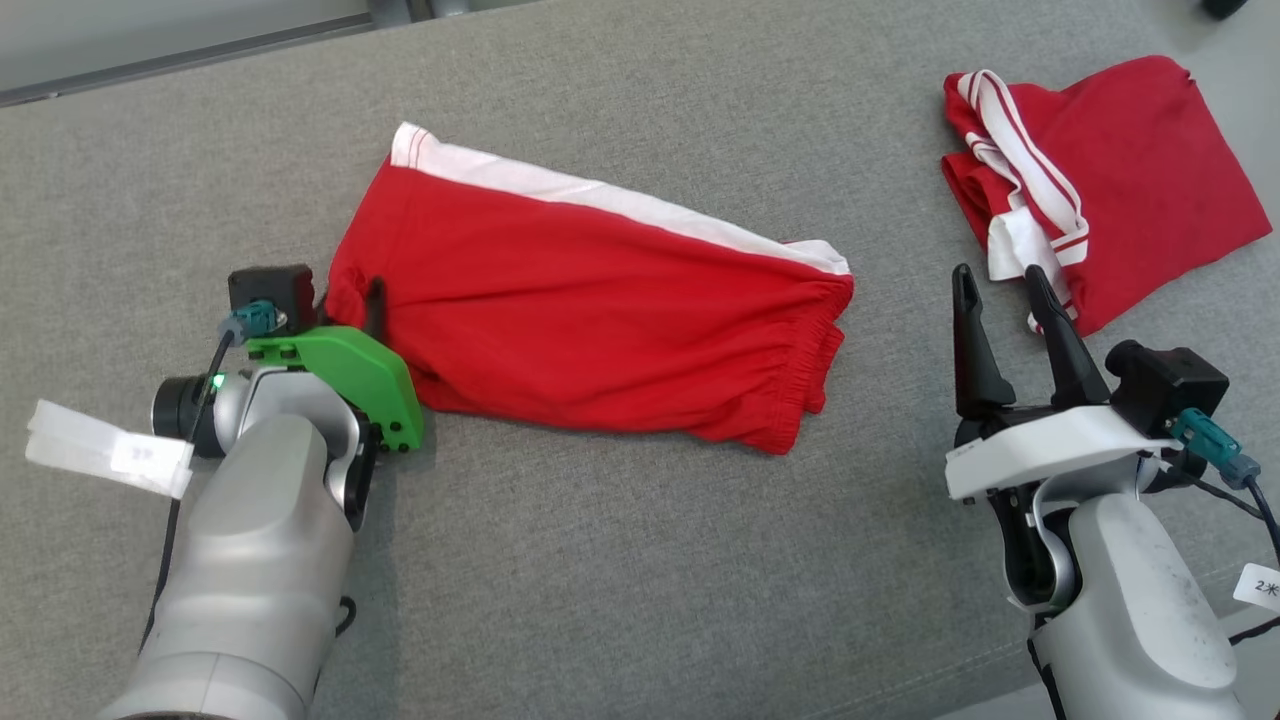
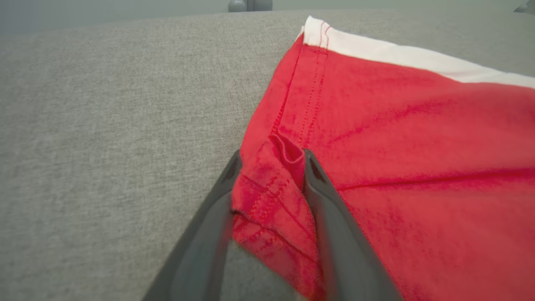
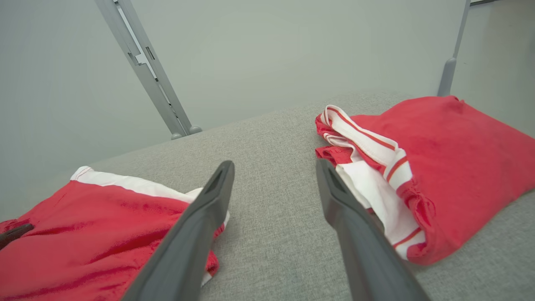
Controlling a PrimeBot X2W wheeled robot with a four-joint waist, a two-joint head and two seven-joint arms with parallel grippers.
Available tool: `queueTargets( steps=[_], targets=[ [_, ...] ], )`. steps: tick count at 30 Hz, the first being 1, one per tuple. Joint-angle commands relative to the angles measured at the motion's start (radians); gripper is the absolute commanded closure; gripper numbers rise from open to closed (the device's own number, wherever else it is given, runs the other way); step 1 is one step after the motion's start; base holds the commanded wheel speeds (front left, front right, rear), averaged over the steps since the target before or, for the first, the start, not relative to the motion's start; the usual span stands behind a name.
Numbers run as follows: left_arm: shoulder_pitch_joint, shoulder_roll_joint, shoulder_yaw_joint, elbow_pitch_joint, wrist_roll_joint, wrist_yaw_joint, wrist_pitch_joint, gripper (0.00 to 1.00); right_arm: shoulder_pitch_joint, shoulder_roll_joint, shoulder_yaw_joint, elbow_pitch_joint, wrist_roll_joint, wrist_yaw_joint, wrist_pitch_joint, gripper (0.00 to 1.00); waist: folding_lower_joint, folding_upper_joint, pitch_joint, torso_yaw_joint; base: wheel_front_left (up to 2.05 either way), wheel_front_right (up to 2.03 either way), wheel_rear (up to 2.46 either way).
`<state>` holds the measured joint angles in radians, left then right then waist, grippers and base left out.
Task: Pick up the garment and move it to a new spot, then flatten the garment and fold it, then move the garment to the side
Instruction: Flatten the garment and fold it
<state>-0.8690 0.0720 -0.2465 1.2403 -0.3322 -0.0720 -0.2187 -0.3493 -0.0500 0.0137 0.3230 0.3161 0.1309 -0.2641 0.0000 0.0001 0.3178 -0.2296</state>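
Observation:
The garment is a pair of red shorts with a white band, lying flat and folded on the grey table. My left gripper is at its left hem corner. In the left wrist view the gripper has a puckered fold of the red hem pinched between its two dark fingers. My right gripper stands open just right of the garment's waistband end, with nothing between its fingers. The garment's right end lies beside its left finger.
A second red garment with white striped trim lies bunched at the back right, close to my right gripper's right finger. Grey frame posts stand behind the table's far edge. Bare grey cloth stretches along the front.

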Motion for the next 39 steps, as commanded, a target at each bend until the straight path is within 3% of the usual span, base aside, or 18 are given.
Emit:
queueTargets(
  steps=[1, 8, 14, 23, 24, 25, 26, 33, 39],
  targets=[
    [0.039, 0.001, 0.004, 0.015, -0.012, -0.004, -0.001, 1.0, 0.022, -0.002, -0.001, -0.004, 0.011, -0.001, 0.0, 0.0, 0.0, -0.0001, -0.024, 0.001, 0.0, 0.0, 0.0],
    [0.161, -0.012, 0.008, -0.031, -0.036, -0.011, -0.042, 1.0, 0.095, -0.002, -0.01, 0.029, 0.0, -0.001, 0.0, 0.0, 0.0, -0.0001, -0.145, 0.061, 0.0, 0.0, 0.0],
    [0.322, -0.018, 0.029, -0.166, -0.066, 0.017, -0.045, 1.0, 0.161, -0.002, 0.011, 0.066, -0.008, -0.001, 0.0, 0.0, 0.0, -0.0001, -0.234, 0.145, 0.0, 0.0, 0.0],
    [0.503, -0.019, -0.003, -0.334, -0.111, 0.057, -0.046, 1.0, 0.194, -0.002, 0.049, 0.098, 0.016, -0.001, 0.0, 0.0, 0.0, -0.0001, -0.265, 0.245, 0.0, 0.0, 0.0],
    [0.514, -0.019, -0.008, -0.354, -0.106, 0.064, -0.046, 0.8, 0.191, -0.002, 0.053, 0.1, 0.02, -0.001, 0.0, 0.0, 0.0, -0.0001, -0.263, 0.256, 0.0, 0.0, 0.0],
    [0.525, -0.019, -0.013, -0.371, -0.101, 0.072, -0.046, 0.53, 0.186, -0.002, 0.061, 0.104, 0.024, -0.001, 0.0, 0.0, 0.0, -0.0001, -0.261, 0.265, 0.0, 0.0, 0.0],
    [0.537, -0.019, -0.015, -0.388, -0.096, 0.077, -0.046, 0.0, 0.178, -0.002, 0.069, 0.106, 0.027, -0.001, 0.0, 0.0, 0.0, -0.0001, -0.259, 0.273, 0.0, 0.0, 0.0],
    [0.587, -0.019, -0.018, -0.489, -0.07, 0.097, -0.046, 0.0, 0.11, -0.003, 0.119, 0.177, 0.053, -0.001, 0.0, 0.0, 0.0, -0.0001, -0.24, 0.32, 0.0, 0.0, 0.0],
    [0.598, -0.019, -0.025, -0.566, -0.038, 0.098, -0.046, 0.0, 0.055, -0.003, 0.096, 0.269, 0.032, -0.001, 0.0, 0.0, 0.0, -0.0001, -0.216, 0.363, 0.0, 0.0, 0.0]
  ],
)
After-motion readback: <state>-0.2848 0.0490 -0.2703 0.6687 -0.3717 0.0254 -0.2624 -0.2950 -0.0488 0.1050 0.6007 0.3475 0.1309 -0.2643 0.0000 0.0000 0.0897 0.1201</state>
